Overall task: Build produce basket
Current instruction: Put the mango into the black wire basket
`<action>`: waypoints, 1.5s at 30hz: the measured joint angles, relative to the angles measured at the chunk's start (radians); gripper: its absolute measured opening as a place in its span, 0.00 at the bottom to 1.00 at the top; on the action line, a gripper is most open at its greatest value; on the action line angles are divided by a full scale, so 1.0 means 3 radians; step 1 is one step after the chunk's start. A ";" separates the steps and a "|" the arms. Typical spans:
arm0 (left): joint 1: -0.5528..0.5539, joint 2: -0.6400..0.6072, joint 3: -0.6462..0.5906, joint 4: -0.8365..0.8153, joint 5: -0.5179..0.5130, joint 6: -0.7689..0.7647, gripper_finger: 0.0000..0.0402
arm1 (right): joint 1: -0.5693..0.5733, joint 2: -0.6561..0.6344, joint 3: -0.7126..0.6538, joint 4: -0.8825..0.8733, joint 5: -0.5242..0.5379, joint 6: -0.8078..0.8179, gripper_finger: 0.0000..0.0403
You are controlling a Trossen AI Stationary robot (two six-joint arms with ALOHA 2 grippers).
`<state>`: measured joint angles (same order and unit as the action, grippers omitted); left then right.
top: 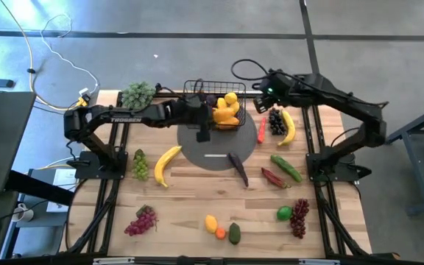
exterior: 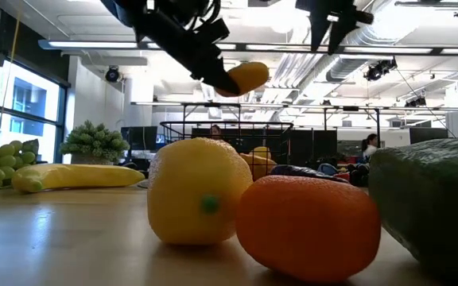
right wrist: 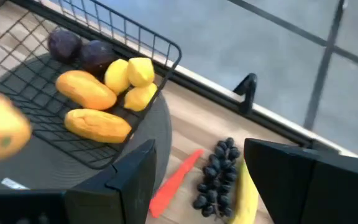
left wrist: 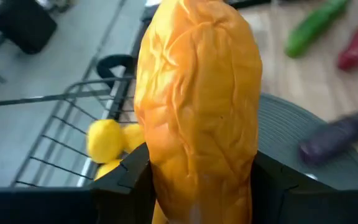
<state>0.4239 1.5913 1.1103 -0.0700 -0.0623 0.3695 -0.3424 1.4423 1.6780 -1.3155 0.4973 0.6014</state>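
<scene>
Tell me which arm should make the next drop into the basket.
Left. The left gripper is shut on a mango right by the basket, so it probably only needs to release. The right gripper hangs open and empty above the dark grapes.

We see a pale, planked wooden table with visible grain. The basket is thin black wire. The mango looks matt and wrinkled, perhaps soft plastic; the lemon is dimpled, faintly glossy.
</scene>
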 joint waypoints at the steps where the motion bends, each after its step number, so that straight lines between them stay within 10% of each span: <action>1: 0.0037 0.0001 0.0000 0.0054 -0.0004 0.0000 0.40 | 0.0001 -0.0086 -0.0134 0.0117 -0.0028 0.0001 0.56; 15: 0.0616 0.0081 0.0001 0.0045 0.0185 -0.0002 0.40 | 0.0003 -0.0841 -0.1380 0.1329 -0.0663 0.0015 0.56; 30: 0.0750 0.0403 0.0003 0.0022 0.0882 -0.0398 0.40 | 0.0008 -0.0844 -0.1479 0.1524 -0.0733 0.0092 0.56; 45: 0.0787 0.0543 -0.0001 0.0014 0.0883 -0.0501 0.51 | 0.0009 -0.0844 -0.1479 0.1527 -0.0884 0.0093 0.56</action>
<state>0.6600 1.7542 1.1099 -0.0657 0.2028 0.2191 -0.3397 1.1892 1.2343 -0.8573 0.2320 0.6292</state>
